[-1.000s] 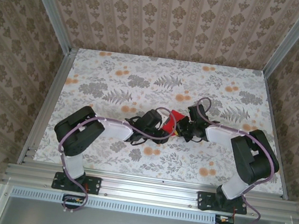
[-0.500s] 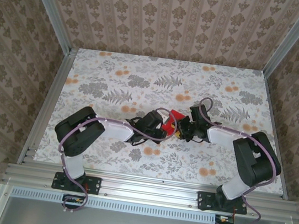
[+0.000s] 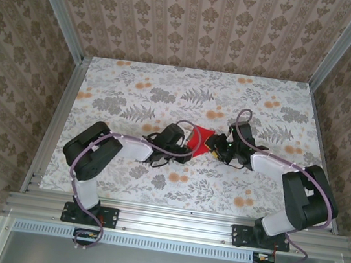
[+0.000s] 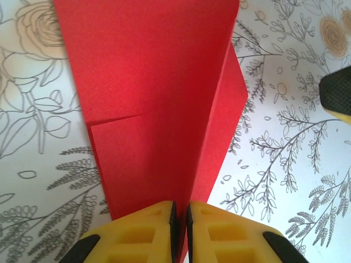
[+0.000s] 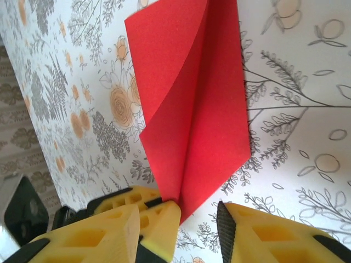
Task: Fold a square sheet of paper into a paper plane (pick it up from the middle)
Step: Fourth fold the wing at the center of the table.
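**Folded red sheet pinched over a flowered counter**

From above, the counter point(image 3: 135, 93) wears a white cover printed with grey ferns and orange blooms. Brown-and-beige patterned wallpaper point(image 3: 197, 23) closes it in on the far side and on the left and right. Aluminium posts point(image 3: 58, 10) run up the corners, and an aluminium rail point(image 3: 176, 222) lies along the near edge. Both arms reach toward the middle, where the red sheet of paper point(image 3: 202, 135) sits between the left pincer point(image 3: 188, 148) and the right pincer point(image 3: 216, 151).

At the left wrist, the left pincer point(image 4: 179, 211) has its yellow fingers pressed together on the sheet's raised fold. The paper point(image 4: 153, 76) lies in creased layers, running away over the printed cover.

At the right wrist, the right pincer point(image 5: 198, 216) stands spread. The sheet point(image 5: 192, 109) is tented, one flap bowed open, and its near corner dips into the gap close against one finger point(image 5: 159, 224).
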You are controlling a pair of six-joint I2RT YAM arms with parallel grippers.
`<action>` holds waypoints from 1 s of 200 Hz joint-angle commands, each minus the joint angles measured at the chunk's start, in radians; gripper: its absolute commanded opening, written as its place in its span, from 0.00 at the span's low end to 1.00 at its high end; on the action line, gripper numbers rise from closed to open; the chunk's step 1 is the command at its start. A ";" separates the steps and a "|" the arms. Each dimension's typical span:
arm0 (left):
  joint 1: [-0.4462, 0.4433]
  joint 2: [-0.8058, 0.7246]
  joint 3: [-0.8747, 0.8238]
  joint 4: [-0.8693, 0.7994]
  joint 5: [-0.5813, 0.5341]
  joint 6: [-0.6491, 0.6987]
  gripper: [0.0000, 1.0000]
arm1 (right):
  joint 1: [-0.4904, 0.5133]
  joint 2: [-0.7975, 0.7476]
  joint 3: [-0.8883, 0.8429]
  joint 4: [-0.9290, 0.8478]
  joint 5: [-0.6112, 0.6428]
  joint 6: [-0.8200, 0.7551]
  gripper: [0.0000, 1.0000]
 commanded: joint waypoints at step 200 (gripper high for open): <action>0.143 0.065 -0.127 0.312 0.279 -0.270 0.04 | -0.018 0.329 0.141 0.235 -0.221 -0.275 0.25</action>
